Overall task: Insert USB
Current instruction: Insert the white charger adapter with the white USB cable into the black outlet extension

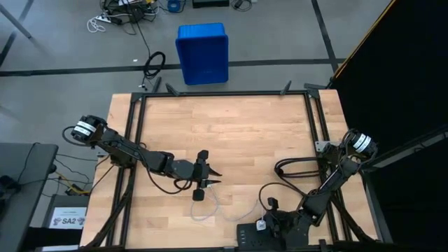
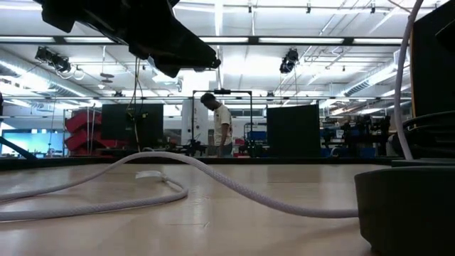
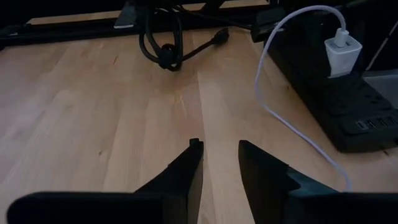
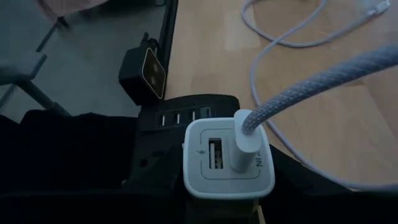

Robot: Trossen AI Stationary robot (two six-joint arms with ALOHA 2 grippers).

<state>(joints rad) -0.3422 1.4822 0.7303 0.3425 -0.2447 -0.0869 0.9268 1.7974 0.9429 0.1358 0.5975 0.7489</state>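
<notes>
- The work went on at a light wooden table (image 1: 238, 133) inside a dark frame, on a grey floor where a blue bin (image 1: 202, 53) stood beyond the far edge; the low view looked across the boards into a bright hall where a person (image 2: 220, 126) stood far off.
- At the left, the left gripper (image 1: 212, 177) hung over the near-middle of the table, its two fingers apart and empty, with bare wood showing between them in the left wrist view.
- The USB (image 1: 227, 210), a thin whitish cable, lay in loose curves just on the near side of that gripper and ran rightward toward the power strip (image 1: 250, 232) at the near edge.
- One small plug of the cable seemed to lie flat on the wood (image 2: 149, 174); which end that was could not be told.
- In the left wrist view the cable (image 3: 273, 109) lay ahead and to one side of the open fingers, its length running roughly along the gripper's pointing direction, so the left arm looked the nearer one for a pick.
- Farther right, the cable's other end was already seated in the white cube adapter (image 4: 228, 160) held in the right gripper above the strip.
- At the right, the right gripper (image 1: 280, 222) sat low over the strip; its fingers were slightly apart, around the adapter.
</notes>
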